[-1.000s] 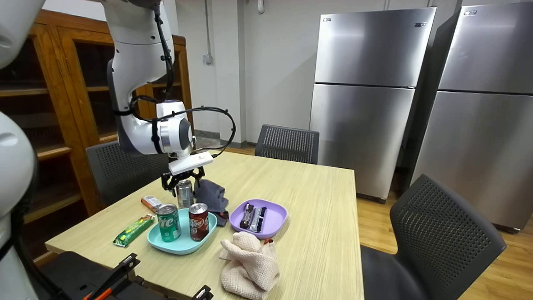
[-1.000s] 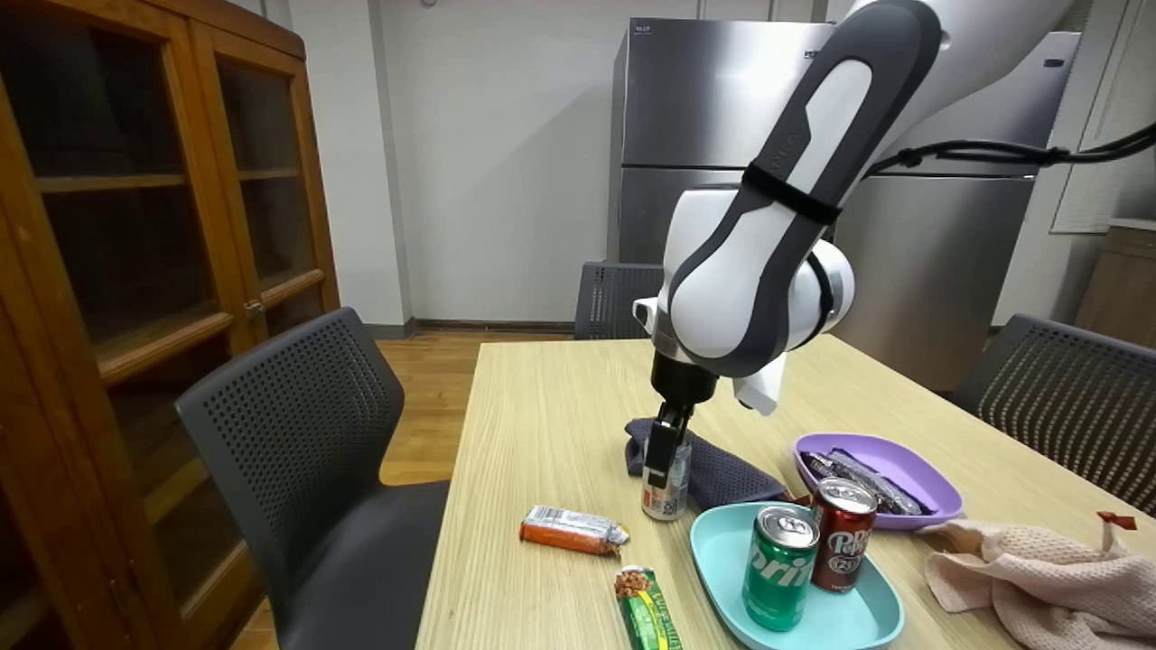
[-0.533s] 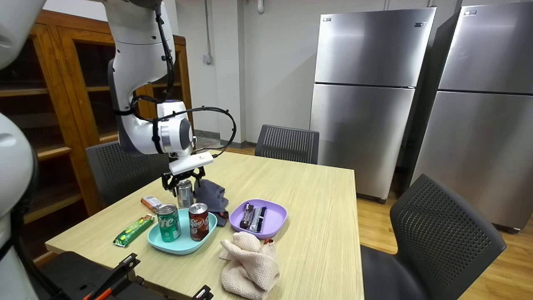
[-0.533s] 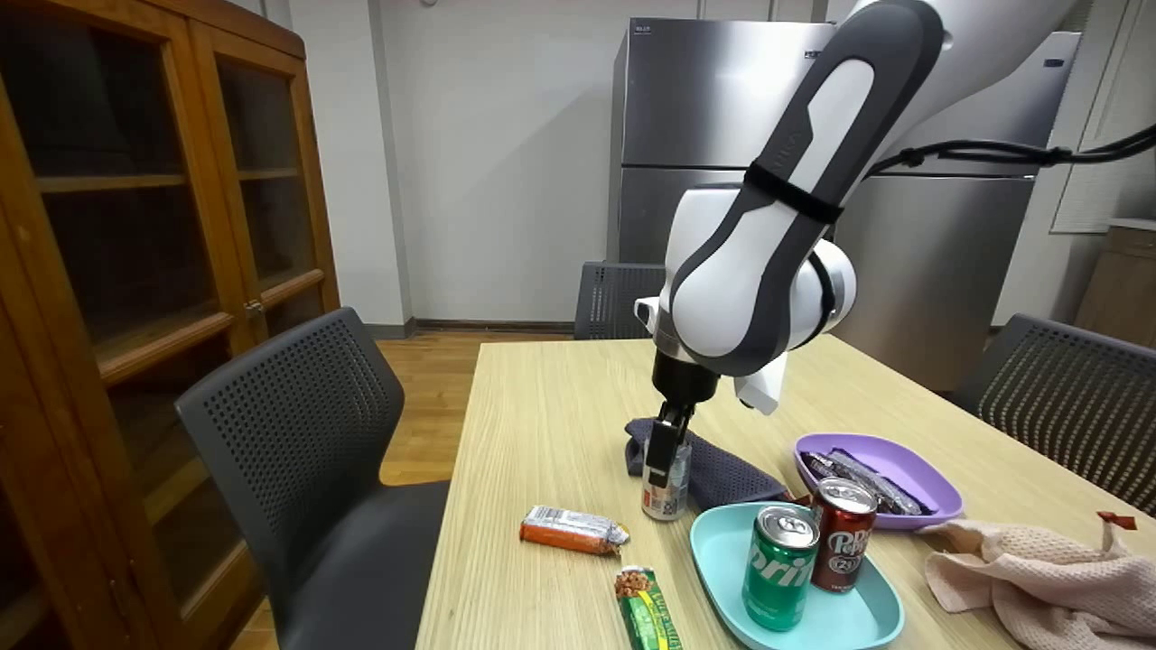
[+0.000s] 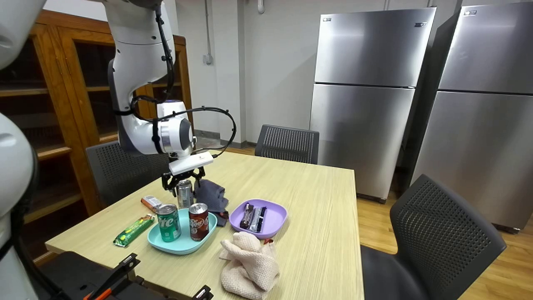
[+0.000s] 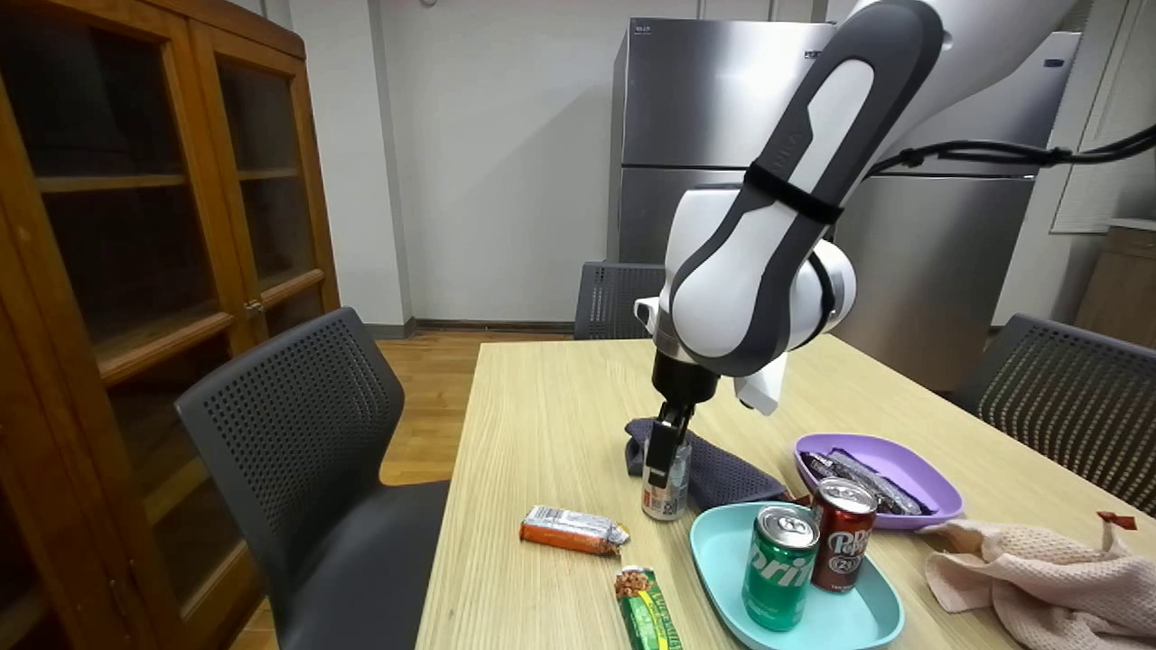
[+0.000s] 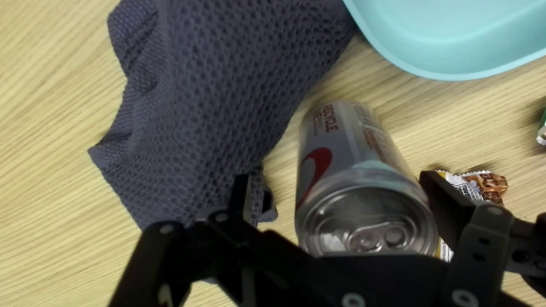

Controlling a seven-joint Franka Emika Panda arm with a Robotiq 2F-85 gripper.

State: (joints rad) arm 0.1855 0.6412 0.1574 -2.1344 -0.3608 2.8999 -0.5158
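fingers [image 7: 445, 209] of the gripper [image 7: 335, 187] stand wide apart, one on each side of the silver can [image 7: 362, 179], and they do not grasp it: in the wrist view, a gap is well visible between the can and the finger on the side of the dark cloth [image 7: 204, 106]. the other finger is very near to the can; if it touches, i cannot tell. the can stands upright on the table [image 5: 308, 200], outside the turquoise tray [image 6: 722, 551], between the dark cloth and the orange-wrapped bar [image 6: 571, 531]. the tray carries a green can [image 6: 781, 569] and a dark red can [image 6: 844, 542]. during the last second almost nothing has changed in both exterior views: the arm [image 6: 722, 307] made at most a very small shift, the fingers stayed spread, and every can kept its place. from this i judge that the work is in a pause: the gripper is placed around the can, but no grip is made.
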